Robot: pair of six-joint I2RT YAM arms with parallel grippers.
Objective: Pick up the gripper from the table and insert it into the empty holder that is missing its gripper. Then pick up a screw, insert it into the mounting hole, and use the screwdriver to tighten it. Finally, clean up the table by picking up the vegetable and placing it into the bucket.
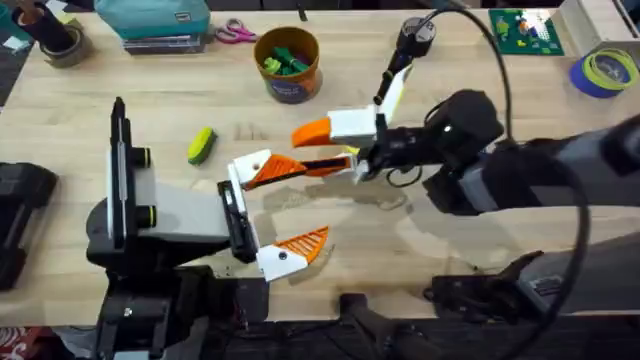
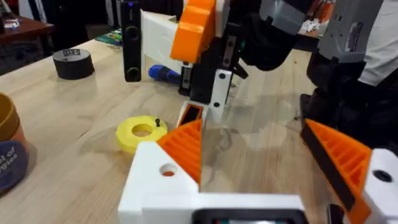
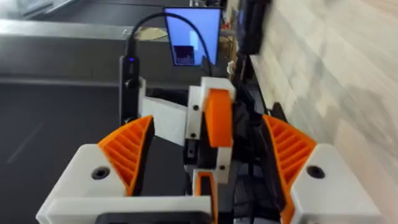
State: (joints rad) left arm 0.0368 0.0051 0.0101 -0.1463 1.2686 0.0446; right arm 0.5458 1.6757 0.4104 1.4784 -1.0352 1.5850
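1. Your left tool [image 1: 282, 208] stands wide open, holding nothing, at the tabletop's [image 1: 440, 250] centre.
2. Your right tool stands open, holding nothing; it crowds the holder [image 1: 352, 126].
3. The vegetable [image 1: 201, 145] lies left, bucket [image 1: 287, 62] far.

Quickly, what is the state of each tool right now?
Left tool: open, holding nothing.
Right tool: open, holding nothing.

Right tool [image 1: 345, 150] blocks centre; vegetable [image 1: 201, 145] unobstructed on open table.
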